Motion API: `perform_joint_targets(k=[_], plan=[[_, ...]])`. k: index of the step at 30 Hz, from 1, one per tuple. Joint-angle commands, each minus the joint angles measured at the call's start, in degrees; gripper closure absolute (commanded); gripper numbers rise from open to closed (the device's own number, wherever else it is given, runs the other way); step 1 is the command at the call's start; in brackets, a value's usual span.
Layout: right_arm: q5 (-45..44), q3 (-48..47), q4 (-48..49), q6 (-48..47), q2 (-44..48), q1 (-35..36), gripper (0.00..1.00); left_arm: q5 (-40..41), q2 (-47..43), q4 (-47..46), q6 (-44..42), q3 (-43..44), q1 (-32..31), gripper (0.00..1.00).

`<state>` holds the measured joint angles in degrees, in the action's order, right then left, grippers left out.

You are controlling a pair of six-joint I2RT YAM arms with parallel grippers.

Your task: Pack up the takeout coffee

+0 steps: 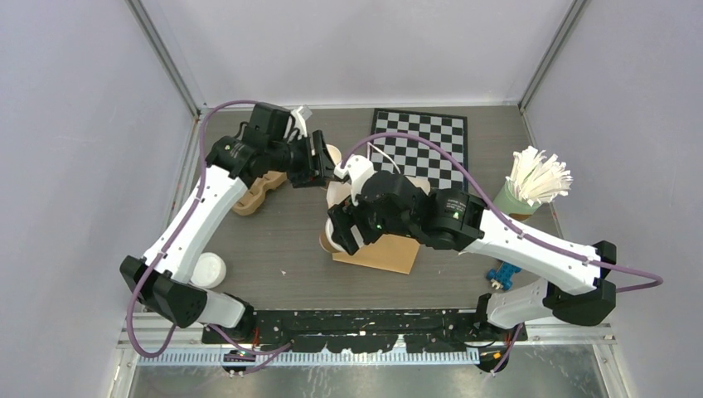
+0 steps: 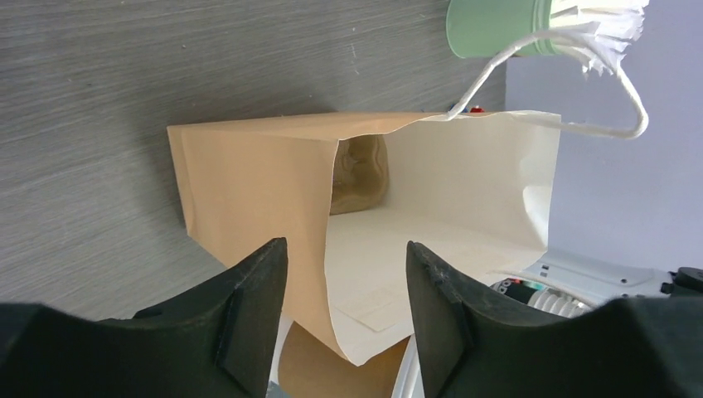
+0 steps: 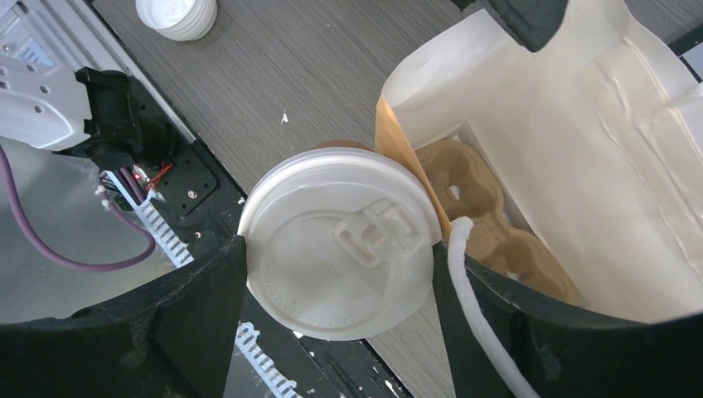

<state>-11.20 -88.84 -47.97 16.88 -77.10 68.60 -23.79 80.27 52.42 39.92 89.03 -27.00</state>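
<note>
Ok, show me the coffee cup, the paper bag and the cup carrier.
coffee cup point(image 3: 340, 253), right wrist view, lid centre
paper bag point(image 2: 249, 191), left wrist view, brown outer side
cup carrier point(image 3: 506, 240), right wrist view, moulded top

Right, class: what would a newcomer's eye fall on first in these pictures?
The right gripper clamps a small tan paper cup with a round white plastic lid at the mouth of a brown paper bag standing open mid-table, a moulded pulp carrier already inside. Beyond it lies a black-and-white checkerboard sheet, and a green cup stuffed with white paper strips stands to the right.
</note>
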Motion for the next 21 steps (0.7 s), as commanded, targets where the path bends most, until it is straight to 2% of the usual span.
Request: perform_joint_targets(k=[1,8,10,13,14,21], plan=[[0.6,0.5,2.9,1.4,2.8,-0.1,0.24,2.2,0.1,5.1,-4.2,3.1,-1.0,0.46],[1.4,1.9,3.8,3.1,4.0,-0.1,0.24,0.2,-0.4,4.3,-5.1,1.1,-1.9,0.62],[2.0,2.3,4.0,3.9,4.6,-0.2,0.24,0.1,-0.5,4.1,-5.3,0.6,-2.4,0.73],[4.4,3.0,3.8,5.2,5.5,-0.2,0.24,0.1,-1.5,2.0,-4.4,-0.5,-2.4,0.96],[5.6,3.1,3.6,5.6,5.7,-0.1,0.24,0.4,-2.1,0.8,-3.6,-1.0,-2.4,1.0],[18.8,3.2,2.9,10.1,6.5,-0.1,0.24,1.9,-6.8,-10.0,4.5,-6.3,-2.5,1.0]])
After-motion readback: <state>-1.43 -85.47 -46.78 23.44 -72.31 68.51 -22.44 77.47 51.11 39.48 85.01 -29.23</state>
